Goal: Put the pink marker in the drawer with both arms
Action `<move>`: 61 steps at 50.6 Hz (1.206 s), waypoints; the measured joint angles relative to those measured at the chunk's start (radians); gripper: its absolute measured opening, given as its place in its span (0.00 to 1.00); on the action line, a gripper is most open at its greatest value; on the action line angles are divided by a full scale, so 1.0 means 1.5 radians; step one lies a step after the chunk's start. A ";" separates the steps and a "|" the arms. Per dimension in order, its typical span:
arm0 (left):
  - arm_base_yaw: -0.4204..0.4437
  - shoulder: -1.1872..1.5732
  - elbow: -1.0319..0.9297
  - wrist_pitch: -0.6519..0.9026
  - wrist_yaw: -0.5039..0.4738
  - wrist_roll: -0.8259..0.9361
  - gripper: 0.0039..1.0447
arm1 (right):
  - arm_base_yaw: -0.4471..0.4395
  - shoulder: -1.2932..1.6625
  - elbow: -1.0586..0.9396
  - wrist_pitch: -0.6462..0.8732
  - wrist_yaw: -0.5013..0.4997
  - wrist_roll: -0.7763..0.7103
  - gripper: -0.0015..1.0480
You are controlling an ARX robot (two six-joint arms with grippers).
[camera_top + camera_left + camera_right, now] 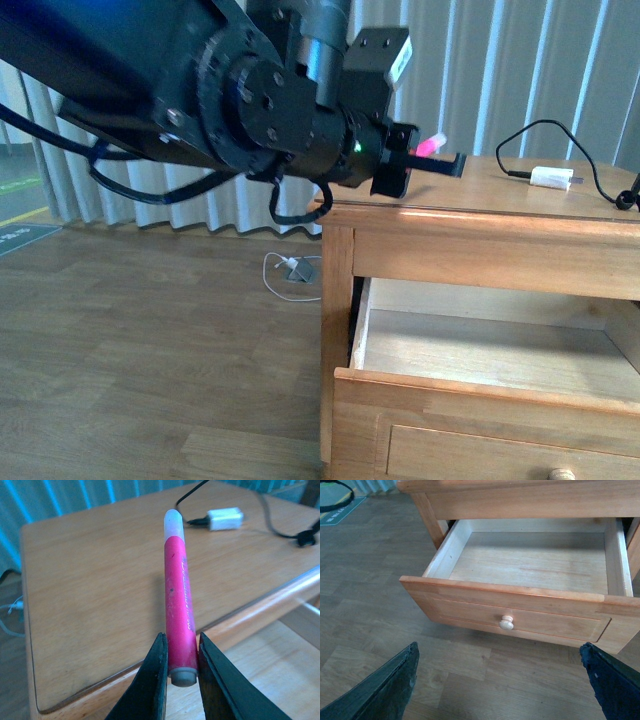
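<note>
My left gripper (pixel 181 666) is shut on the grey end of the pink marker (pixel 179 595), whose white end points away over the cabinet top. In the front view the left gripper (pixel 437 160) holds the marker (pixel 430 147) just above the top's left front corner. The drawer (pixel 470 395) below stands pulled open, its pale inside showing nothing in it. In the right wrist view my right gripper (pixel 501 680) is open wide above the floor, in front of the drawer (pixel 520 594) and its round pale knob (pixel 506 623). The right arm is out of the front view.
A white charger block (pixel 552 178) with a black cable (pixel 590 165) lies on the cabinet top (pixel 480 195) at the back right; the charger block (pixel 225 518) shows beyond the marker's tip. Another cable and plug (pixel 292 268) lie on the wooden floor left of the cabinet.
</note>
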 joint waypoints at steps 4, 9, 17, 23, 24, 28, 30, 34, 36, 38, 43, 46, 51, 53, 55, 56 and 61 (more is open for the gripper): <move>0.003 -0.062 -0.057 0.002 0.081 0.030 0.14 | 0.000 0.000 0.000 0.000 0.000 0.000 0.92; 0.006 -0.105 -0.104 -0.018 0.147 0.075 0.14 | 0.000 0.000 0.000 0.000 0.000 0.000 0.92; 0.006 -0.118 -0.158 -0.058 0.184 0.146 0.14 | 0.000 0.000 0.000 0.000 0.000 0.000 0.92; 0.005 -0.095 -0.174 -0.058 0.178 0.167 0.14 | 0.000 0.000 0.000 0.000 0.000 0.000 0.92; 0.005 -0.092 -0.174 -0.058 0.177 0.168 0.14 | 0.000 0.000 0.000 0.000 0.000 0.000 0.92; 0.003 -0.067 -0.174 -0.045 0.161 0.168 0.14 | 0.000 0.000 0.000 0.000 0.000 0.000 0.92; 0.002 -0.042 -0.173 -0.036 0.149 0.167 0.14 | 0.000 0.000 0.000 0.000 0.000 0.000 0.92; 0.001 -0.007 -0.164 -0.027 0.137 0.160 0.14 | 0.000 0.000 0.000 0.000 0.000 0.000 0.92; 0.001 0.008 -0.161 -0.022 0.133 0.156 0.14 | 0.000 0.000 0.000 0.000 0.000 0.000 0.92; 0.000 0.018 -0.158 -0.016 0.128 0.151 0.14 | 0.000 0.000 0.000 0.000 0.000 0.000 0.92; -0.001 0.036 -0.154 0.011 0.117 0.124 0.16 | 0.000 0.000 0.000 0.000 0.000 0.000 0.92; -0.001 0.039 -0.154 0.026 0.115 0.106 0.25 | 0.000 0.000 0.000 0.000 0.000 0.000 0.92; -0.001 0.036 -0.154 0.053 0.096 0.069 0.40 | 0.000 0.000 0.000 0.000 0.000 0.000 0.92; -0.001 0.034 -0.154 0.065 0.087 0.056 0.46 | 0.000 0.000 0.000 0.000 0.000 0.000 0.92; -0.001 0.028 -0.158 0.081 0.067 0.040 0.53 | 0.000 0.000 0.000 0.000 0.000 0.000 0.92; -0.001 0.026 -0.160 0.084 0.063 0.037 0.54 | 0.000 0.000 0.000 0.000 0.000 0.000 0.92; 0.001 -0.015 -0.200 0.121 0.007 0.003 0.71 | 0.000 0.000 0.000 0.000 0.000 0.000 0.92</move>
